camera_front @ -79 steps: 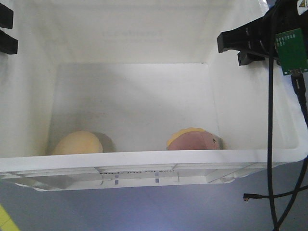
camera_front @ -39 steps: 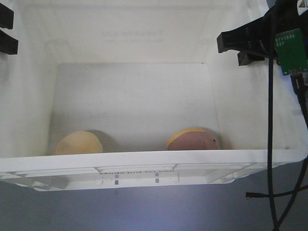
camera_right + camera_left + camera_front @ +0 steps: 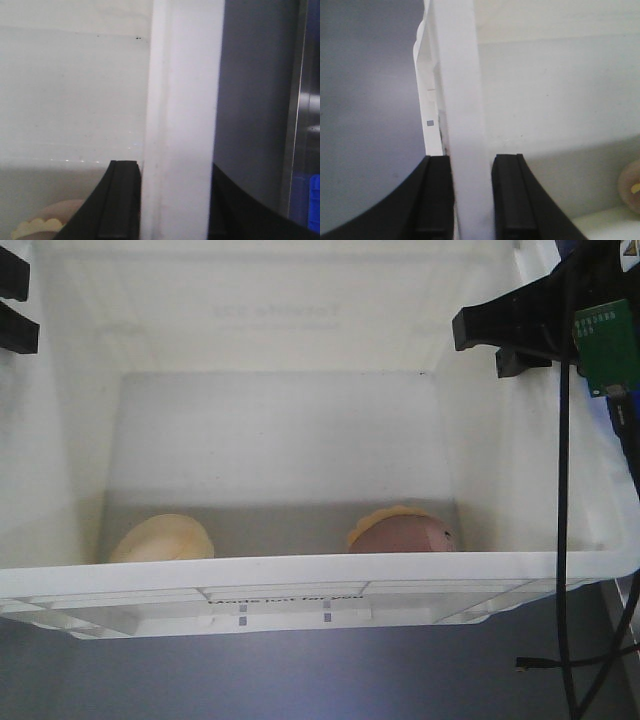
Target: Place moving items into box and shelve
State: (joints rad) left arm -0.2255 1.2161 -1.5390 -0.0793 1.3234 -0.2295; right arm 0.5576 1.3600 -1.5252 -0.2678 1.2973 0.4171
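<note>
Left end effector [image 3: 472, 200], right end effector [image 3: 175, 200] clamp box [image 3: 300, 575] rims; bun [image 3: 160, 538], ball [image 3: 403, 532] seemingly hug near wall.

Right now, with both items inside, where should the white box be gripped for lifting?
Grip the white box by its opposite side walls at the rim, from above. They are thin and upright, fitting between jaws, as the left gripper and right gripper show.

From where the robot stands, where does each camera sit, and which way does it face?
Front view: above, looking down into the box; left gripper and right gripper at its side walls.
Left wrist: behind its black fingers, looking along the wall they clamp.
Right wrist: likewise, on the opposite wall.
Shared: front and right wrist views show the pinkish ball.
</note>
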